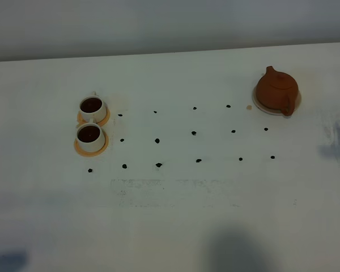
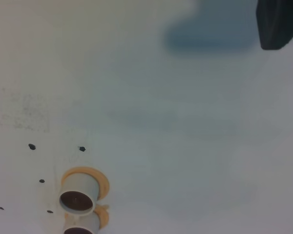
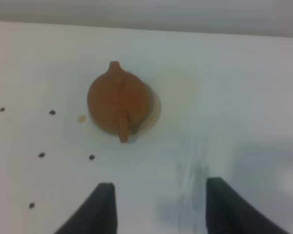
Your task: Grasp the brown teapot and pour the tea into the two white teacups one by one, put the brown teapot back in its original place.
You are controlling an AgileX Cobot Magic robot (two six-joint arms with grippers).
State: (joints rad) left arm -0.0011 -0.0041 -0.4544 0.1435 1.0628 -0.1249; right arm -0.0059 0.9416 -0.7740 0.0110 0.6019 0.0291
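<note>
Here the brown teapot [image 1: 277,90] sits clear of black dots [image 1: 194,133] and both filled teacups [image 1: 91,134]

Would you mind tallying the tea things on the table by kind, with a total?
Teapot: 1
Coaster under the teapot: 1
Cups, far and near, both holding tea: 2
Saucers, far and near: 2
Total: 6

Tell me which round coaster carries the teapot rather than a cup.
The pale tan coaster at the far right, under the brown teapot; the two orange-tan saucers at left hold filled white teacups.
</note>
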